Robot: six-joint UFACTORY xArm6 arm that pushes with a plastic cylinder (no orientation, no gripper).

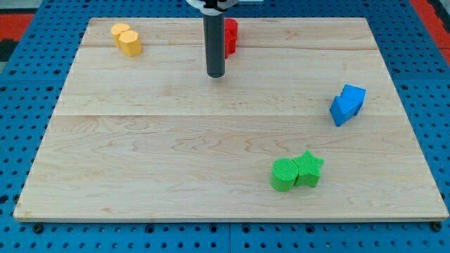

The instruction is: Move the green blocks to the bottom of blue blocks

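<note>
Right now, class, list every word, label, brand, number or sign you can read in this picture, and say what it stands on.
None: no readable text shows anywhere.
The wooden board, the yellow blocks, red blocks, blue blocks, green cylinder and green star are all unmarked.
My tip, set just left of the red blocks, carries no label either.

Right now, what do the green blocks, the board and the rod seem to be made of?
The green blocks: probably moulded plastic or foam, matte, with fine ribbed lines on the round one's top. The board: light wood, shown by grain and plank seams, smooth with a low sheen. The rod, ending in my tip far above the green blocks near the view's top: dark, smooth, likely metal or plastic; I cannot tell which.
</note>
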